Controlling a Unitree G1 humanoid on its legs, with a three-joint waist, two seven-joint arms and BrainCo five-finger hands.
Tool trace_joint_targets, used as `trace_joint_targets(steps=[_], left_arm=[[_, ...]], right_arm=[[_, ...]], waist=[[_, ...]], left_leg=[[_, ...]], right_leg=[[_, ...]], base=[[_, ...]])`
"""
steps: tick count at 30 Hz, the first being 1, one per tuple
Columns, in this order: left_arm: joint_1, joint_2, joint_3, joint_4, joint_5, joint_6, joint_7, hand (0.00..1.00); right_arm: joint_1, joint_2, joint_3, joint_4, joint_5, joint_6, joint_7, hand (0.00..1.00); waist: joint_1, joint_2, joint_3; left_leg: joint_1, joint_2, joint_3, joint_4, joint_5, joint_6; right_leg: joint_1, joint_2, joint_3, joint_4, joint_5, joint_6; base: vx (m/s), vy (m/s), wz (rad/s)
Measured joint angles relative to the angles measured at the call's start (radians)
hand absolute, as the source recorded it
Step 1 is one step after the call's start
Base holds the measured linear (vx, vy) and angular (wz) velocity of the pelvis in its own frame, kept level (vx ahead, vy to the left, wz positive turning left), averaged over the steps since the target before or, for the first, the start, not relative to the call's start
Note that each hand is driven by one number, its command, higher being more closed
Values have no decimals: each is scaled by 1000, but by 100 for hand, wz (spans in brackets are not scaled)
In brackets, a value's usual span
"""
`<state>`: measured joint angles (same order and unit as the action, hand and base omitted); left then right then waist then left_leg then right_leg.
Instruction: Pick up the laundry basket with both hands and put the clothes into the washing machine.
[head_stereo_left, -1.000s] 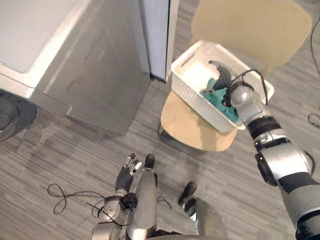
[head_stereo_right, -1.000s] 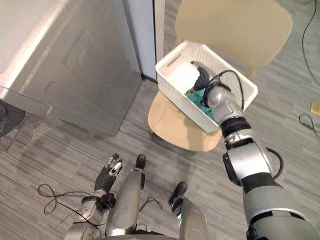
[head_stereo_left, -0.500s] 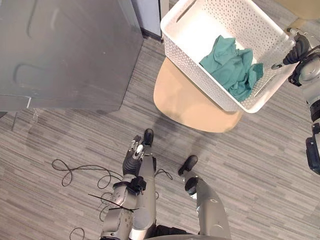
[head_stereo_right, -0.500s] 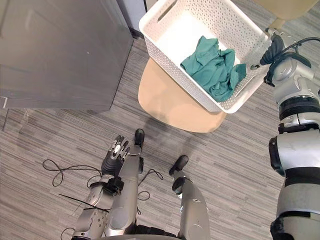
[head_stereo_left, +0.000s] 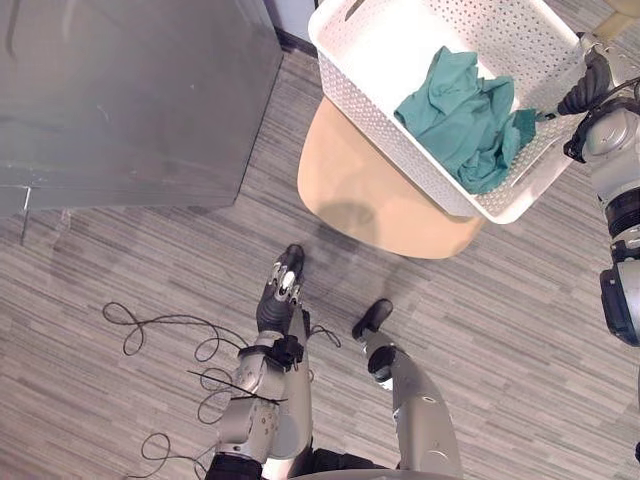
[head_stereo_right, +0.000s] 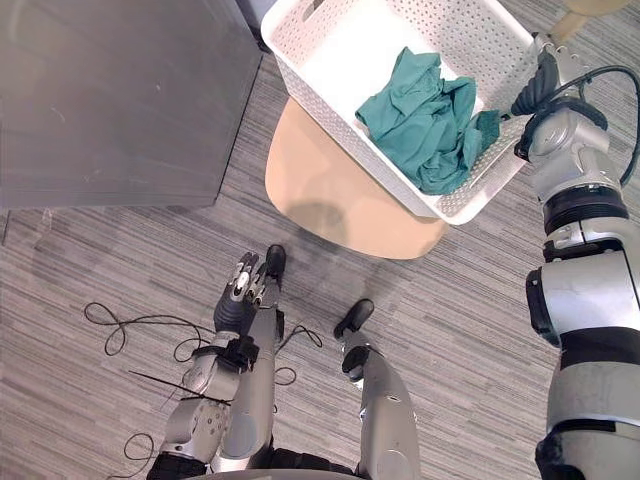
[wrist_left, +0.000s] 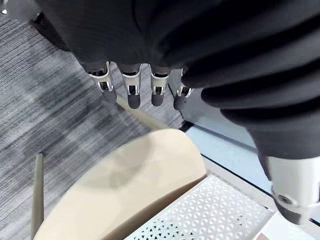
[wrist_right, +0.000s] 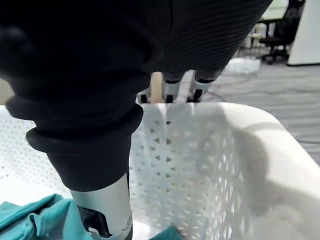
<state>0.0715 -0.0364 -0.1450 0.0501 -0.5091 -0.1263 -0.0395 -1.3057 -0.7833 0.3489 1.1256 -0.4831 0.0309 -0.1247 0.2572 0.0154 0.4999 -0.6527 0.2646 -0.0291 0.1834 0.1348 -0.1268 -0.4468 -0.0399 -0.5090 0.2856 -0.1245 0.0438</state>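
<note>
A white perforated laundry basket (head_stereo_left: 400, 150) sits on a tan chair seat (head_stereo_left: 370, 205), with crumpled teal clothes (head_stereo_left: 465, 110) in its right half. My right hand (head_stereo_right: 545, 80) is at the basket's right end. In the right wrist view its thumb (wrist_right: 100, 200) is inside the basket wall (wrist_right: 200, 165) and its fingers (wrist_right: 170, 87) reach over the rim outside, pinching it. My left hand (head_stereo_left: 280, 295) hangs low over the floor in front of the chair, fingers (wrist_left: 130, 92) straight, holding nothing. The grey washing machine (head_stereo_left: 120, 100) stands at the left.
The chair's tan backrest (head_stereo_left: 620, 15) shows behind the basket at the top right. Between the machine and the chair lies a strip of grey plank floor (head_stereo_left: 270, 140). A pale blue panel (head_stereo_left: 290, 15) stands behind the machine's corner.
The camera has tilted down and shifted. My right hand left the clothes inside the basket and now grips the rim at its right end. The left hand has reached slightly forward.
</note>
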Motion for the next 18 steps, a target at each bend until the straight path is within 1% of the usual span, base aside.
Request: trace_joint_targets(steps=[5, 8, 9, 10, 13, 14, 16, 17, 18], left_arm=[[-18, 0, 1, 0, 0, 0, 2, 0], [-35, 3, 17, 2, -2, 0, 11, 0], [-42, 3, 29, 4, -9, 0, 21, 0], [-55, 10, 40, 20, -10, -4, 23, 0], [-73, 30, 42, 49, -28, -5, 29, 0], [-73, 38, 45, 63, -29, -6, 40, 0], [-73, 40, 63, 80, -29, -7, 43, 0], [-74, 42, 76, 84, -29, -7, 46, 0], [-81, 49, 77, 94, -29, -9, 48, 0]], right_arm=[[0, 2, -30, -17, 0, 15, -8, 0], [-3, 3, -40, -97, 2, 16, -10, 0], [-14, 10, -40, -136, 3, 16, -12, 0], [-39, 22, -45, -157, 5, 17, -14, 0], [-81, 42, -86, -226, 8, 18, -45, 0], [-91, 53, -109, -286, 6, 19, -66, 0], [-98, 77, -127, -335, 2, 23, -92, 0], [-99, 93, -140, -368, 1, 27, -99, 0], [-98, 104, -157, -398, 0, 41, -113, 0]], waist=[[2, -2, -1], [2, -3, -1], [1, -3, -1], [-1, -5, -2], [-3, -10, -1], [-8, -14, -1], [-22, -23, 0], [-28, -36, -3], [-28, -44, -3]], left_leg=[[-1, 3, -11, -10, 7, 3], [-1, 3, -16, -10, 7, 3], [-1, 7, -17, -9, 7, 3], [0, 11, -18, -9, 7, 3], [0, 17, -19, -9, 7, 3], [1, 19, -19, -9, 7, 4], [3, 19, -18, -9, 7, 4], [3, 20, -15, -9, 7, 4], [5, 23, -10, -9, 7, 4]], right_leg=[[3, 5, -17, 5, 0, 0], [5, 7, -19, 7, 0, -1], [5, 12, -19, 5, 10, -15], [5, 16, -16, 3, 13, -20], [5, 24, -12, -4, 16, -25], [8, 28, -10, -12, 22, -34], [8, 28, -6, -15, 24, -36], [8, 31, 0, -23, 27, -40], [10, 37, 11, -35, 34, -47]], base=[[5, -2, 8], [4, 16, 3], [-11, 17, -5], [-12, 18, -6], [-13, 6, -5], [-11, 4, -7], [-10, 17, -8], [-12, 22, -14], [-12, 14, -17]])
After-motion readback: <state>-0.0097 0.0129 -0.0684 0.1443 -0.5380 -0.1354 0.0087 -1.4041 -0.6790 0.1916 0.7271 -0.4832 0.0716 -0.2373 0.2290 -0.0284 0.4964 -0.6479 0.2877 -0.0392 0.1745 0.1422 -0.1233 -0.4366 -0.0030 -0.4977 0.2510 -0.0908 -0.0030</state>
